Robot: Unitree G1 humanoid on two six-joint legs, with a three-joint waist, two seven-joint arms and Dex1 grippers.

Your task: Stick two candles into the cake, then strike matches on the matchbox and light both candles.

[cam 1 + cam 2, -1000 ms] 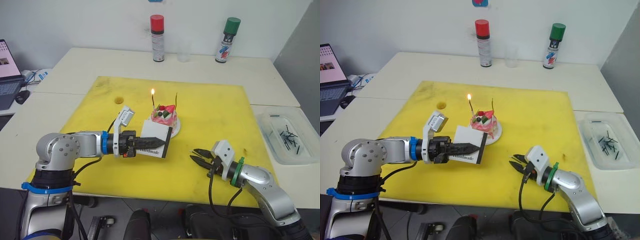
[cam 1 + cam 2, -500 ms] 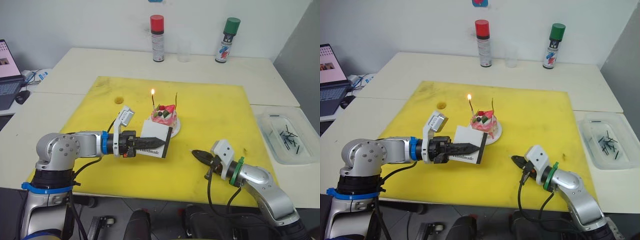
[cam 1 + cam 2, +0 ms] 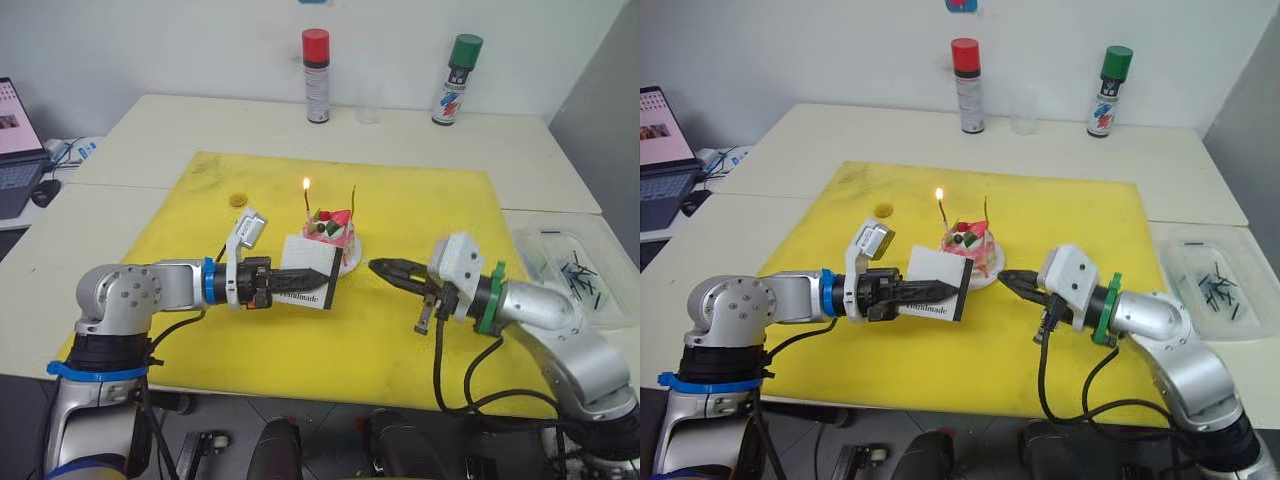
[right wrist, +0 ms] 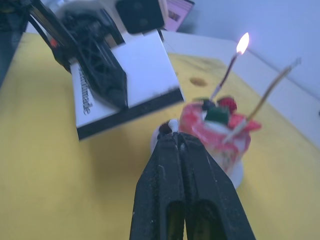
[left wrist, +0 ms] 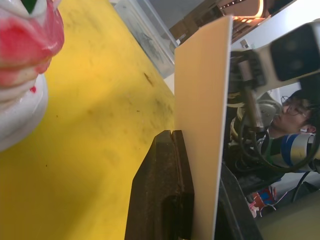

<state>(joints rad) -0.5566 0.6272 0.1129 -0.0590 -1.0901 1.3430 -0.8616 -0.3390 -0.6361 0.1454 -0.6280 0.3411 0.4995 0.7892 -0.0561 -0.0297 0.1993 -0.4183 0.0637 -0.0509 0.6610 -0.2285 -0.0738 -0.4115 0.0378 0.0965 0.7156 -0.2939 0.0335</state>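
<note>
The left tool (image 3: pixel 300 284) is clamped on the matchbox (image 3: pixel 308 281), holding it upright just above the yellow mat (image 3: pixel 420 215), with the black striking strip along the edge farthest from the wrist. Just beyond that tool, past the box, sits the cake (image 3: pixel 330 232) on its white plate (image 3: pixel 352 255). Two candles stand in it: the lit candle (image 3: pixel 307 203) on the side nearer the left tool, and the unlit candle (image 3: pixel 352 203) on the side nearer the right tool.

The right tool (image 3: pixel 385 268) has its fingers pressed together and points at the matchbox, its tip near the box's strip edge and just beside the plate. In the right wrist view a small pale and dark nub (image 4: pixel 169 127) shows at the fingertips; it is probably a match head, though I cannot be sure.

One candle is left to light, so the step in hand looks like a strike. To do it well, the left tool should hold the box rigid while the right tool draws the match head firmly along the strip, stroking away from the cake. Then it should lift the flame to the unlit wick, approaching from the right tool's own side, clear of the burning candle.

Beyond the right tool's wrist, on the table (image 3: pixel 150 140), a clear tray (image 3: pixel 535 262) holds spare matches (image 3: pixel 575 268).
</note>
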